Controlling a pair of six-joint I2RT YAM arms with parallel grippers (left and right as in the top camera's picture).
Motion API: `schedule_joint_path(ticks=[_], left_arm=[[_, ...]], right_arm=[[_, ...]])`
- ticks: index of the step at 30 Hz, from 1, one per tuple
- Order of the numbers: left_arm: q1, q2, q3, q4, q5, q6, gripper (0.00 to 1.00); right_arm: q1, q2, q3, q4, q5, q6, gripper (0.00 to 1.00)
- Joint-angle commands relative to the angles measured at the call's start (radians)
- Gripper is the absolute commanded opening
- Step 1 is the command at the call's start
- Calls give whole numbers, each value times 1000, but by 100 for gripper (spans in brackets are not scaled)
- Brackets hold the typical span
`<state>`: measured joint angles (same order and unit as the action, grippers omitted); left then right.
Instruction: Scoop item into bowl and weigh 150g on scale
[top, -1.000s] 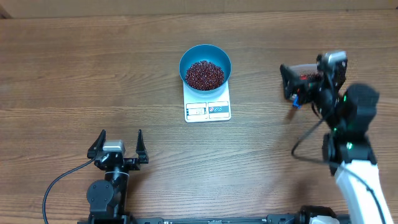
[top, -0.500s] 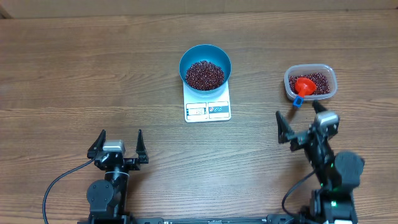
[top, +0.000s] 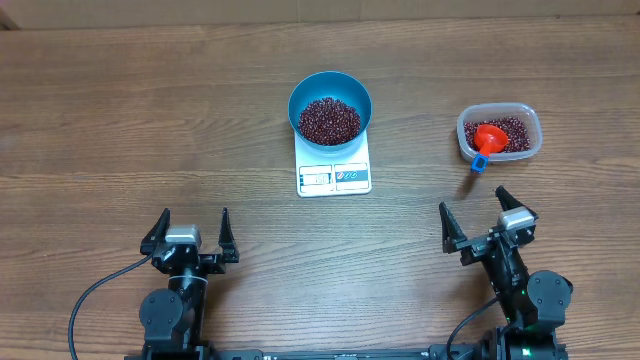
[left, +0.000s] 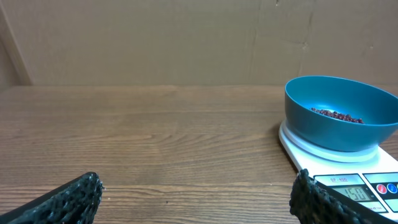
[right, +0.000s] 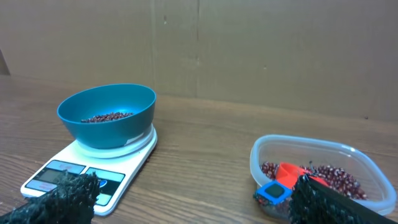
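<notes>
Withdrawn from above the clear tub (top: 531, 122) over the last second, the right gripper (top: 472, 203) now sits near the front right corner of the tabletop (top: 120, 110), jaws wide and empty; nothing else has shifted. The beans (top: 330, 120) lie heaped in the blue bowl (top: 299, 98), which sits on the rear half of the white scale (top: 335, 178), midway across the tabletop toward its far edge. More beans lie in the tub near the right edge with a red scoop (top: 489, 135) resting among them. The left gripper (top: 194, 213) sits by the front edge, left of centre, jaws wide and holding nothing.
</notes>
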<state>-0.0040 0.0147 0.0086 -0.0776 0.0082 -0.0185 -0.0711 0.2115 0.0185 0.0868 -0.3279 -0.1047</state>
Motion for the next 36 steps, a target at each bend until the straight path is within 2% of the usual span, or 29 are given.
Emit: schedule_joint_path(ticks=[1,8,18,36], left_arm=[[5,-11,-4,0,11,19,100],[5,-11,-4,0,11,19,100],[5,-11,-4,0,11,19,100],[5,-11,-4,0,11,19,100]], right_arm=[[6,-29,-11,-27,13,2,100],[6,-105,-11,-147,13,2,100],[6,-209,-11,-145,13,2,100],[6,-209,-11,-145,13,3,100]])
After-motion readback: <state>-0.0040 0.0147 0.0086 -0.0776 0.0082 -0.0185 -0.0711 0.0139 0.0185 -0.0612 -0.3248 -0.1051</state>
